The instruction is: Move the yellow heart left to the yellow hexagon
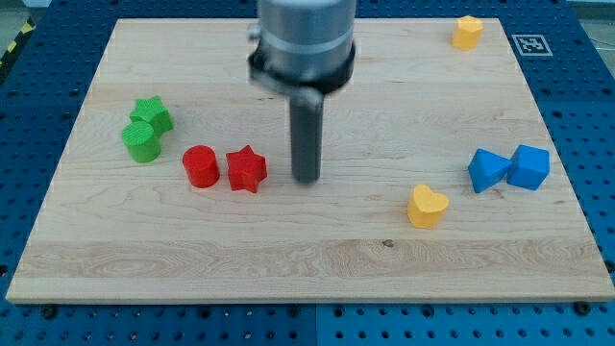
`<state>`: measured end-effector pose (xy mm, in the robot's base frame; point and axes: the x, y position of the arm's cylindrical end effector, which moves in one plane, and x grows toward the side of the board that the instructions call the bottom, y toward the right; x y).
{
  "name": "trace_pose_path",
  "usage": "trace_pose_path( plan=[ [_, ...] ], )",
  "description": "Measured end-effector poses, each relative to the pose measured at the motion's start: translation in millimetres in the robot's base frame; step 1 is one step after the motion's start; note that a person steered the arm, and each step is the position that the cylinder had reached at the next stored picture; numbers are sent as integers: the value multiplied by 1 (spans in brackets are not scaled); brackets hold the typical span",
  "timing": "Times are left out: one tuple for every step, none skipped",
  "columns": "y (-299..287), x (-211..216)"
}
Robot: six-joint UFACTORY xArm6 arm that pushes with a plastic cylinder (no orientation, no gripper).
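Status: task not begun, by my judgement. Yellow heart [427, 206] sits low on the view's right of the surface [317, 259]; yellow hexagon [468, 32] sits at the view's top right corner, well apart from it. My tip [306, 179] rests mid-board, just right of the red star [246, 169], touching no block and well left of the heart. Jaws: none fitted, only the rod, so nothing is grasped. Remaining: bring the tip to the heart and push it to the hexagon's left side. Containers: none in view. Other stock: red cylinder [201, 165], two green blocks [146, 130], two blue blocks [509, 168].
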<state>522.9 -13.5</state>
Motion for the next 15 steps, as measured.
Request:
trace_pose_path(
  plan=[
    [10,67],
    [61,75],
    [121,70],
    [167,45],
    [166,15],
    [139,-21],
    [140,-8],
    [142,29],
    [97,32],
    [63,-25],
    [61,-85],
    [57,-44],
    [52,11],
    [73,25],
    [105,-14]
  ],
)
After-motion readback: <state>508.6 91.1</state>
